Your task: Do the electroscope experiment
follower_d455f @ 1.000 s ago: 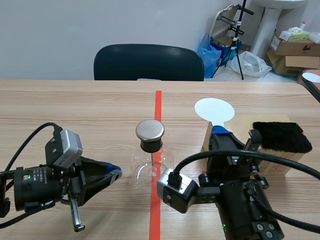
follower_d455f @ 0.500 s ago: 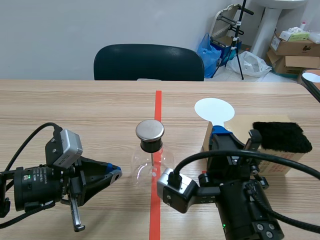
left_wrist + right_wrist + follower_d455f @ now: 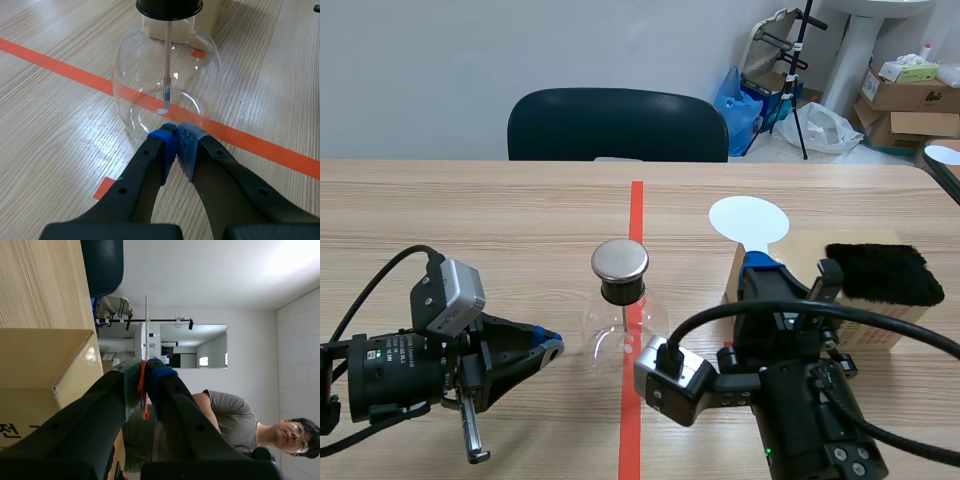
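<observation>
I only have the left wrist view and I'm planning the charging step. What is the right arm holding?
Observer: The right gripper is shut on a white disc paddle, held flat next to a cardboard box.
Operator: Is there anything to rub it on?
Observer: A black fur pad lies on top of that box.
Operator: Is my gripper touching the glass?
Observer: The scene view shows a small gap between the left gripper and the flask.
</observation>
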